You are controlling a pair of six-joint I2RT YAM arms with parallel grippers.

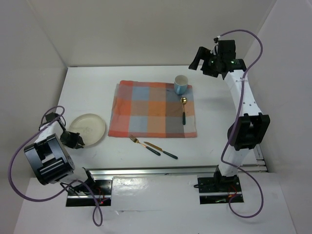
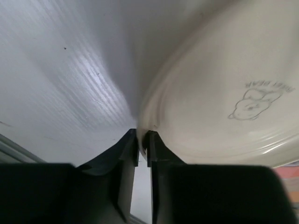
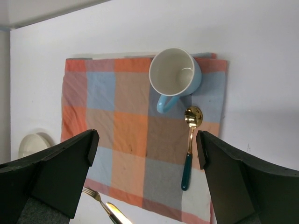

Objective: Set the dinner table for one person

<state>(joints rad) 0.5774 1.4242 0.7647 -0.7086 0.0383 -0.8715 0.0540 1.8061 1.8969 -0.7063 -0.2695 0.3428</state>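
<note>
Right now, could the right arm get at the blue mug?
Probably yes: its open tool hangs above the mug, nothing lies between them, and the spoon rests beside the mug, not across it.

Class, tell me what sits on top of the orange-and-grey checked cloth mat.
A light blue ceramic mug at its far right corner and a gold spoon with a dark green handle. Anything underneath is hidden.

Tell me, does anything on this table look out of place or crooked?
The plate sits off the checked mat, on bare table toward the left arm. The fork and knife lie slanted off the mat's near edge.
</note>
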